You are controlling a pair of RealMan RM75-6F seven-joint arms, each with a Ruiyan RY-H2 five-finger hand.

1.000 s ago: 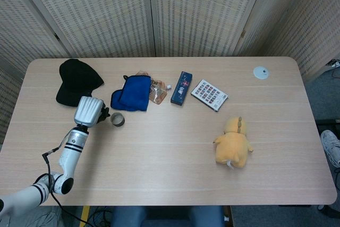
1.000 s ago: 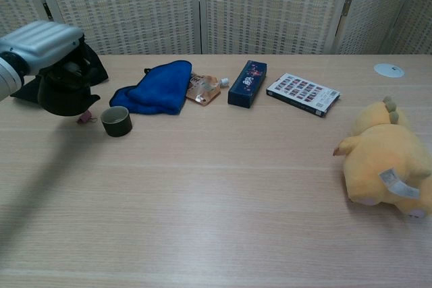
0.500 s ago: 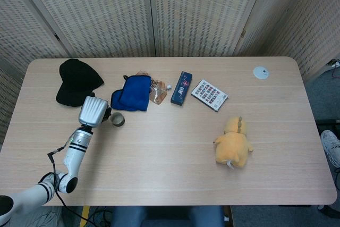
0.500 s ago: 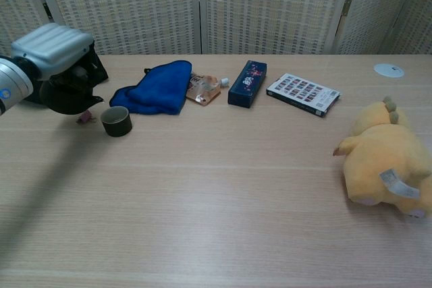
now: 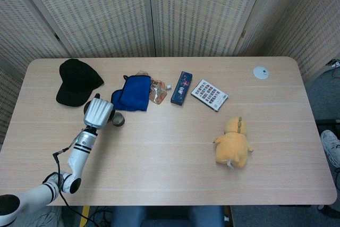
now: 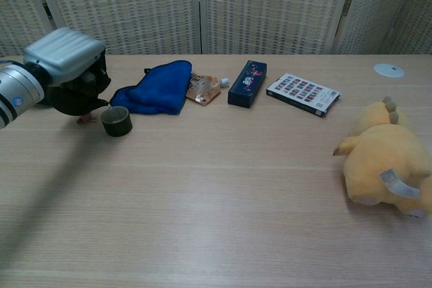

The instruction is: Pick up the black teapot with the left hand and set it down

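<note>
From the head view, the left hand (image 5: 99,111) hangs low over the worktop (image 5: 170,152) with its pale back turned up, so the black teapot (image 5: 110,114) shows only as a dark sliver at its right edge, just beside a small dark cup (image 5: 118,120). A black cap (image 5: 77,81) lies beyond the hand to its left, a blue cloth (image 5: 132,92) just past it. The right hand is in no picture. From the chest view, the left hand (image 6: 67,65) wraps its fingers over the black teapot (image 6: 75,99), whose spout reaches toward the small dark cup (image 6: 116,121); whether the base touches the wood I cannot tell. I judge the pick-up done and pouring into the small cup under way, with set-down and release left. No writing is readable on the dark blue box (image 6: 247,83) or the patterned box (image 6: 302,93).
</note>
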